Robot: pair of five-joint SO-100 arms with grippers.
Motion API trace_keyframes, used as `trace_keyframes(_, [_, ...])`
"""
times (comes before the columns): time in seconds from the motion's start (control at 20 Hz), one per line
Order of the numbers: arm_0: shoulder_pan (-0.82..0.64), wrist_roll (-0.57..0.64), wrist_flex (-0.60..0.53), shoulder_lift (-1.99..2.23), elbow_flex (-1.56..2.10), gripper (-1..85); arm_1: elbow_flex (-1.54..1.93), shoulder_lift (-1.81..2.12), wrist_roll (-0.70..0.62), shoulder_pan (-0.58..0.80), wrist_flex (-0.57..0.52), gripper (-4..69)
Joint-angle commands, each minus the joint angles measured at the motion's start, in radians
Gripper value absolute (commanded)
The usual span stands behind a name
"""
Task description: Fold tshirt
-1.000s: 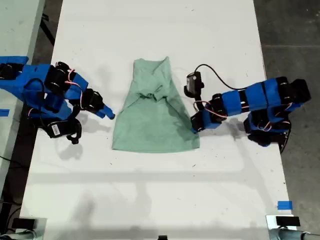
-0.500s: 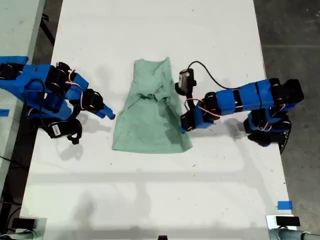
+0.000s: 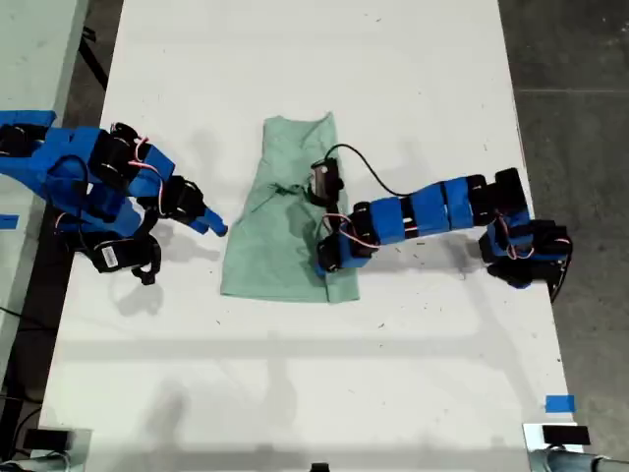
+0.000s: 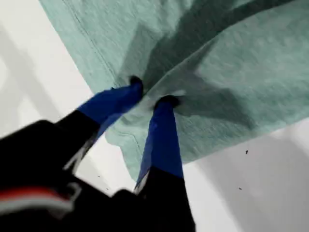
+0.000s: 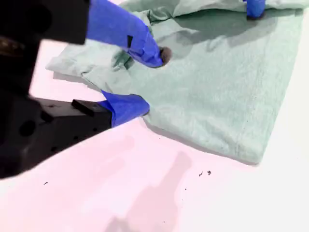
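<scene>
The pale mint-green tshirt (image 3: 280, 236) lies on the white table (image 3: 413, 59), narrow end away from the camera. My first gripper (image 3: 322, 264) reaches in from the exterior view's right and is shut on the tshirt's edge (image 4: 231, 58), held folded over the cloth's middle; its fingertips (image 4: 166, 101) pinch a ridge of fabric. My second gripper (image 3: 214, 226) is at the exterior view's left, open, just beside the tshirt's other edge (image 5: 227, 92) with nothing between its fingers (image 5: 154, 55).
A blue tape mark (image 3: 558, 403) sits near the table's front at the exterior view's right. Grey floor (image 3: 570, 69) borders the table on that side. A black cable (image 3: 369, 177) loops above the first arm.
My first gripper has travelled toward the exterior view's left, carrying the tshirt's edge over the cloth, so the tshirt is narrower. The second arm has stayed put.
</scene>
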Motion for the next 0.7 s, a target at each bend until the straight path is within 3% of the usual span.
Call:
trace_keyframes(0.0, [0.003,-0.012,-0.018,-0.002,-0.106,15.4,-0.189,0.043,-0.018,-0.017,0.163,35.5])
trace_keyframes(0.25, [0.002,-0.014,0.003,-0.046,-0.106,19.2,-0.184,0.272,-0.046,0.012,0.391,31.2])
trace_keyframes(0.4, [-0.017,-0.012,0.015,-0.094,-0.098,21.1,-0.129,0.374,-0.066,0.025,0.453,29.9])
trace_keyframes(0.65, [-0.032,-0.014,0.021,-0.204,-0.080,24.5,0.003,0.459,-0.067,0.032,0.446,28.2])
